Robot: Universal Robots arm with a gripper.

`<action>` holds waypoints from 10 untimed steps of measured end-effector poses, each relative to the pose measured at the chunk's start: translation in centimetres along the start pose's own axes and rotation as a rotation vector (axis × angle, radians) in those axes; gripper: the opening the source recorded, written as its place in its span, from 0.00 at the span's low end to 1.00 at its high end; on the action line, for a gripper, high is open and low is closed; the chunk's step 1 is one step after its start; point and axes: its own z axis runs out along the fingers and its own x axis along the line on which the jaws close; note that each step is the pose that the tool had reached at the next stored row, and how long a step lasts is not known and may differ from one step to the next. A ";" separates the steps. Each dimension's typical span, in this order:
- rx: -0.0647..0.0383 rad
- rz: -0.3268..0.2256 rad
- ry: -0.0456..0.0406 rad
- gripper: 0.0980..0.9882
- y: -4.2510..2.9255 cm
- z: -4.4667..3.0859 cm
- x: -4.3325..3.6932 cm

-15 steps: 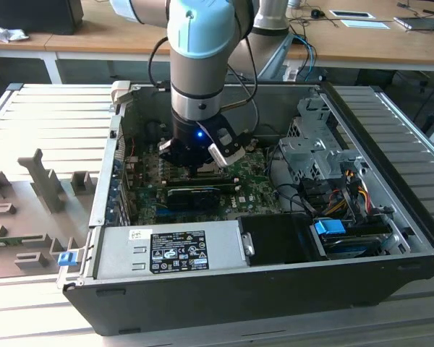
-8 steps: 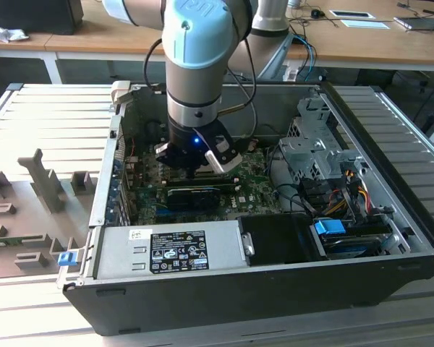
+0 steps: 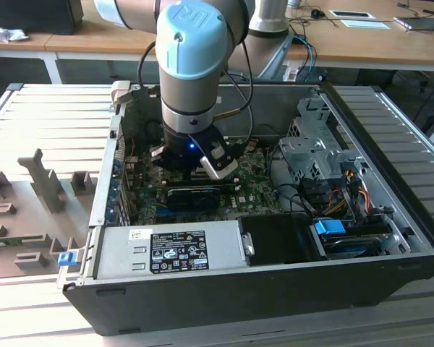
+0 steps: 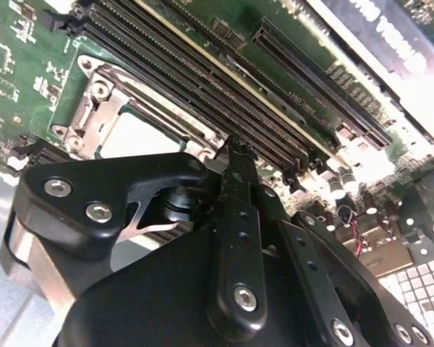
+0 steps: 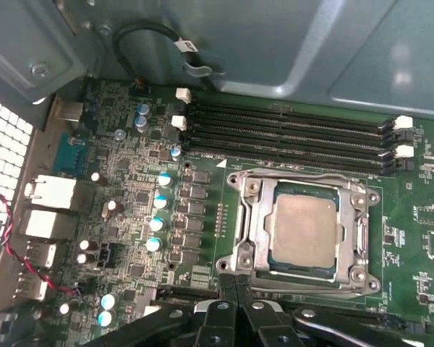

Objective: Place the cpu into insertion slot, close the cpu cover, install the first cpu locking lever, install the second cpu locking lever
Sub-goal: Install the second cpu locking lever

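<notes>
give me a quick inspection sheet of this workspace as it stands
surface: ribbed grey table carrying an open black computer case.
job's things: pale silver square cpu lies in the metal-rimmed insertion slot on the green circuit board; silvery cpu cover frames it, seemingly down.
clutter: grey plastic fixtures at the exterior view's left.
grippers: black pincer tips together, just beside the slot's edge, holding nothing.
cables: red and black wire pair by the rear ports; coloured wire bundle near the drive cage.
surroundings: wooden desks behind.

Grey arm (image 3: pixel 192 87), light-blue joint cap (image 3: pixel 192 32)
</notes>
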 end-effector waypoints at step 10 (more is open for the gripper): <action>-0.038 0.000 -0.0048 0.01 -0.21 1.01 0.38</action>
